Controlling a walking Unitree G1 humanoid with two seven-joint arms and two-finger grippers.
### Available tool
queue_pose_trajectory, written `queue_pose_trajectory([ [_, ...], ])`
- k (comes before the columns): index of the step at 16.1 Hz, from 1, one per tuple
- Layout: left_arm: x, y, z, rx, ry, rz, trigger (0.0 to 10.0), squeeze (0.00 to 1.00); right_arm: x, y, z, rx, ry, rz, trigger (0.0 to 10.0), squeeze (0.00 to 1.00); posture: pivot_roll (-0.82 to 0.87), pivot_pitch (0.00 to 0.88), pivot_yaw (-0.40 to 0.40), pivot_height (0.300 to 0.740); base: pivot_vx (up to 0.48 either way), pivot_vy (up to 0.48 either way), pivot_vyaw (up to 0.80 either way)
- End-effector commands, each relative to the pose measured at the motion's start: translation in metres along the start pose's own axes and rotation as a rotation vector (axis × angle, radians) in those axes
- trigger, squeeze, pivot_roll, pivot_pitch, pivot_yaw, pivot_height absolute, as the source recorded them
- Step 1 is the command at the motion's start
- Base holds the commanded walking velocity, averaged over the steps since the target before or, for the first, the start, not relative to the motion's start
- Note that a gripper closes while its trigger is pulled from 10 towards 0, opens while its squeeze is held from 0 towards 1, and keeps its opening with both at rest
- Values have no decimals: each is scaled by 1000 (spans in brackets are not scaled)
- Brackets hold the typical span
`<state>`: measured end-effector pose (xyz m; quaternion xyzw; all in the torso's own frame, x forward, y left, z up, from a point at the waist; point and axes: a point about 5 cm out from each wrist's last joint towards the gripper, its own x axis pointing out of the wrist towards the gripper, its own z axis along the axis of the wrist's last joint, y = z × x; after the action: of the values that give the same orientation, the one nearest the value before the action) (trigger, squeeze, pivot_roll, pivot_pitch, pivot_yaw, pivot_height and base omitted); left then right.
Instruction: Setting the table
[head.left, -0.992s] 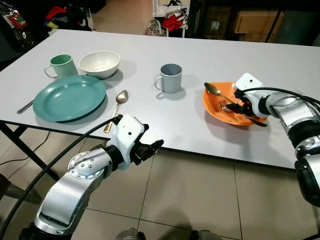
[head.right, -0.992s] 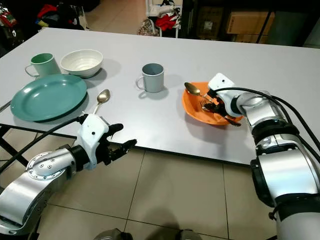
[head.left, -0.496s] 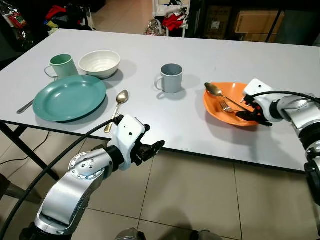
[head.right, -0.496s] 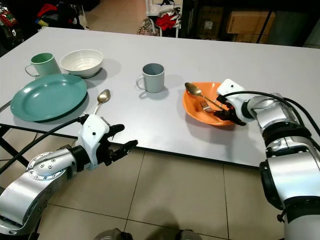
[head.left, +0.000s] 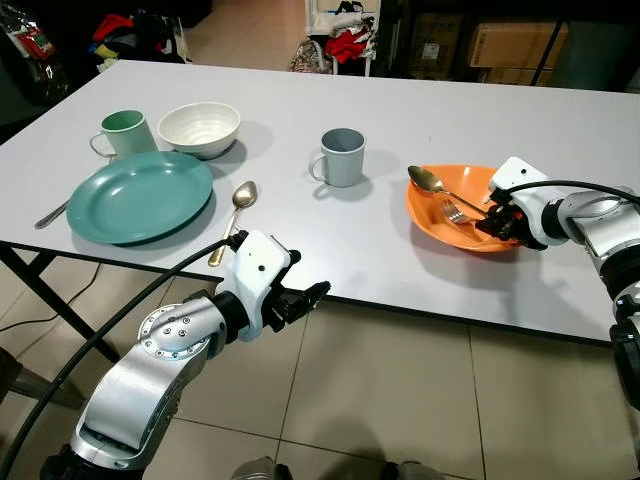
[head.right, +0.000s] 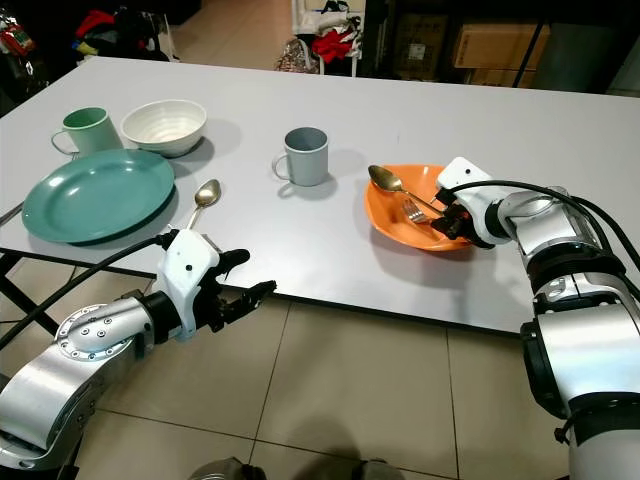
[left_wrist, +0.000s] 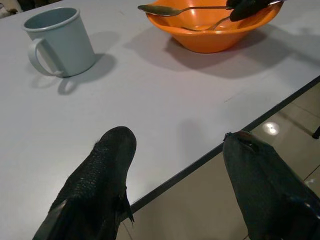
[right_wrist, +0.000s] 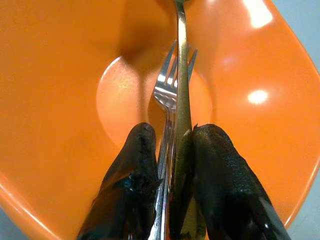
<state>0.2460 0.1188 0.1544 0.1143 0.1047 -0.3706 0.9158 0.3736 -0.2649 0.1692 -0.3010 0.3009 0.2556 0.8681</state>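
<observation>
R gripper (right_wrist: 170, 165) sits at the near rim of the orange bowl (head.left: 440, 225), fingers pinched on fork (right_wrist: 167, 95) and gold spoon (head.left: 430, 180) handles together. Vs a sec ago it's slid off bowl centre toward the rim and re-closed on the cutlery, so prob about to lift both out, w/ a double-grab risk. L gripper (head.left: 300, 298) idles above the table (head.left: 400, 110) edge, fingers spread, empty.
</observation>
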Motion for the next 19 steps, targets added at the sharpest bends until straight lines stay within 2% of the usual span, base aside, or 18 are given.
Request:
queue_pose_trajectory([
  [1, 2, 1, 1, 15, 0, -5, 10000, 0, -3, -3, 3, 1, -11, -5, 0, 0, -54, 25, 75, 740, 0, 0, 0],
  [13, 6, 2, 1, 39, -5, -2, 10000, 0, -14, -13, 1, -29, -16, -23, 0, 0, -65, 16, 77, 740, 0, 0, 0],
  [17, 7, 3, 1, 46, -8, 5, 10000, 0, -24, -24, 7, -30, -57, -90, 0, 0, -66, 15, 78, 740, 0, 0, 0],
  [19, 8, 3, 1, 50, -12, 6, 10000, 0, -29, -30, 14, -66, -98, -135, 0, 0, -69, 8, 77, 740, 0, 0, 0],
])
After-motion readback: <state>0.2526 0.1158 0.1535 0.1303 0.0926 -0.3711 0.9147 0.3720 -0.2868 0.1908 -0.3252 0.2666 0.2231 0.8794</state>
